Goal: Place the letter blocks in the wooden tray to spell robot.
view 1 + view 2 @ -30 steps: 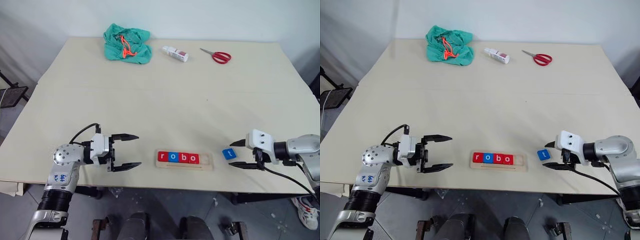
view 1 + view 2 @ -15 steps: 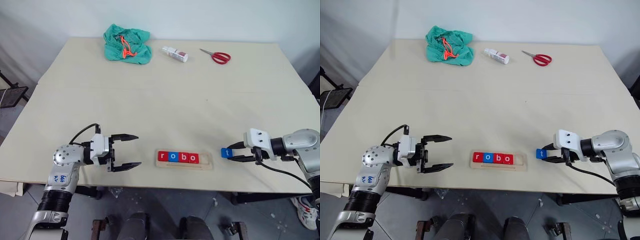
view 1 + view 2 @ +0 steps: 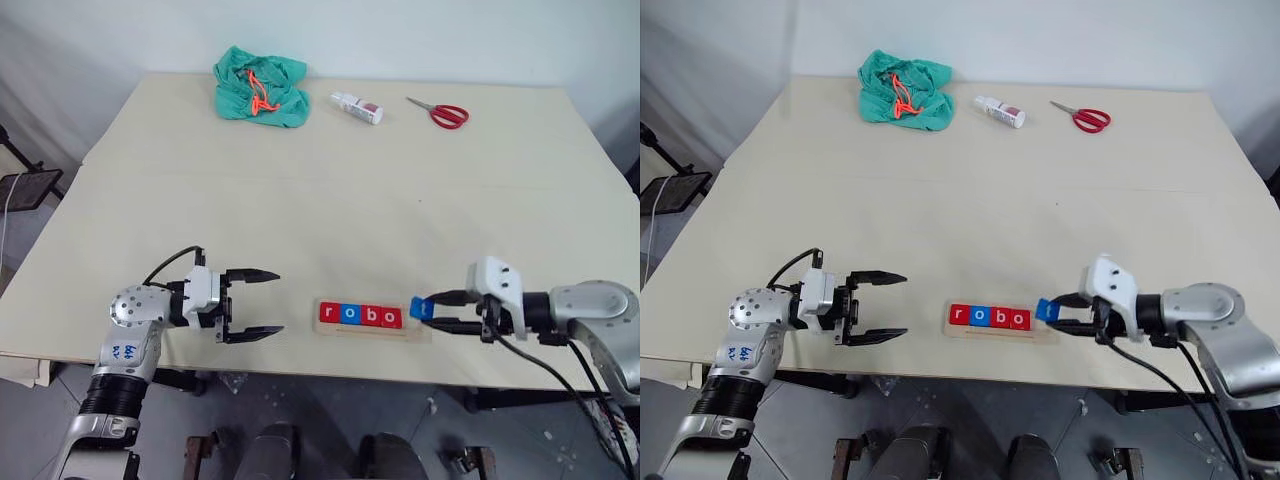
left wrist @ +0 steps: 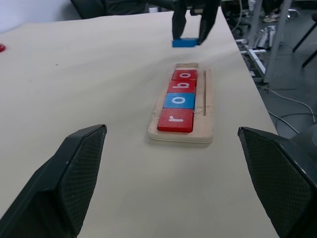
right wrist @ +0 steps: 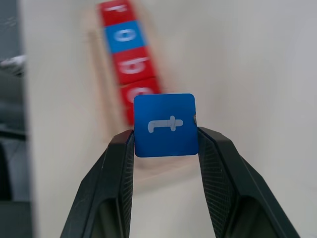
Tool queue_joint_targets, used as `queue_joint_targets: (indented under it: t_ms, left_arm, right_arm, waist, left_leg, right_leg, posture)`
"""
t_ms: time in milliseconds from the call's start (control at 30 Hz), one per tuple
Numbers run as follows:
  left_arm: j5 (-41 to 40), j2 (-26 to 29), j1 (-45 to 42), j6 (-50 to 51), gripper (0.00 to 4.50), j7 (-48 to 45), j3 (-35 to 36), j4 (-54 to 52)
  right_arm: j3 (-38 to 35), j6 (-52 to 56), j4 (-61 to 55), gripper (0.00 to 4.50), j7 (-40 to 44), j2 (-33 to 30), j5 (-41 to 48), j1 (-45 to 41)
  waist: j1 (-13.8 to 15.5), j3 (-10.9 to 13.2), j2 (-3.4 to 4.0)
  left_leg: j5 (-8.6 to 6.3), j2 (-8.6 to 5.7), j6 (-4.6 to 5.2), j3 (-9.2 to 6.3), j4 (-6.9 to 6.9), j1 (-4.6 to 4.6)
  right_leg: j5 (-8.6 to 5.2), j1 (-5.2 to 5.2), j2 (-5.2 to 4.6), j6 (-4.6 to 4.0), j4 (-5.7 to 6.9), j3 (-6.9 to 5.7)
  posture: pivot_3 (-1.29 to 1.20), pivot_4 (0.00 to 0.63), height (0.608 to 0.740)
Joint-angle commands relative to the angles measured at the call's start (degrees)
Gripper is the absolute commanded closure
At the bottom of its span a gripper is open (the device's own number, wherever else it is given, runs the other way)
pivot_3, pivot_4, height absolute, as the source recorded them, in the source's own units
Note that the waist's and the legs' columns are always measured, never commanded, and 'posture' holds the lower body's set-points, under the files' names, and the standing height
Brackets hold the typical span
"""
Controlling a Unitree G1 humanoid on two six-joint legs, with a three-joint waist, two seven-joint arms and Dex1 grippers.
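Left gripper [image 3: 252, 304], jaws spread and empty, sits at nine o'clock of the wooden tray [image 3: 372, 331], which holds red r, blue o, red b, red o; at its three o'clock end the right gripper [image 3: 432, 312] pinches the blue t block [image 3: 418, 308]

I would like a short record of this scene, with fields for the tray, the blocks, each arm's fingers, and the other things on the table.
tray: wooden tray near the table's front edge
blocks in tray: four, reading r, o, b, o; slot at the right end empty
fifth block: blue t block, held just above the tray's right end
right gripper: fingers shut on the t block
left gripper: fingers open, holding nothing, left of the tray
far side: green cloth, small bottle, red scissors
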Motion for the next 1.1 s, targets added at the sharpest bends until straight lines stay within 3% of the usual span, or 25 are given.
queue_joint_targets:
  t_ms: [33,733,1033,1100]
  left_arm:
    - [-0.15,0.15,-0.92,-1.23,0.00,-1.28,0.04,0.24]
    - [-0.43,0.87,1.48,-0.83,0.00,0.17,1.17,-2.67]
    - [-0.43,0.59,1.36,-0.85,0.00,1.07,1.01,-2.59]
    - [-0.39,0.51,1.36,-0.90,0.00,1.20,0.92,-2.50]
  right_arm:
    - [1.50,-0.78,-1.32,3.03,-0.33,-0.68,-1.23,-0.61]
    - [6.77,-5.90,6.53,3.03,0.90,1.53,-4.30,-5.99]
    - [5.25,-5.49,5.03,0.02,0.97,0.82,-3.67,-4.86]
    - [4.04,-5.00,4.46,0.02,0.78,0.23,-3.23,-4.25]
  waist:
    - [-0.08,0.00,0.00]
    - [-0.17,0.00,0.00]
    - [-0.13,0.00,0.00]
    - [-0.12,0.00,0.00]
  left_leg:
    - [0.00,0.02,0.00,0.00,-0.01,0.00]
    - [0.00,0.02,0.00,-0.01,-0.05,0.00]
    - [0.00,0.02,0.00,-0.02,-0.05,0.00]
    - [0.00,0.02,0.00,-0.02,-0.05,0.00]
  right_leg:
    - [0.00,-0.01,0.01,0.00,0.00,0.00]
    - [0.00,-0.03,0.01,0.00,0.01,-0.01]
    - [0.00,-0.02,0.00,0.00,0.01,-0.01]
    - [0.00,-0.02,0.00,0.00,0.01,-0.01]
  posture:
    - [0.00,0.150,0.740]
    - [0.00,0.150,0.740]
    - [0.00,0.150,0.740]
    - [0.00,0.150,0.740]
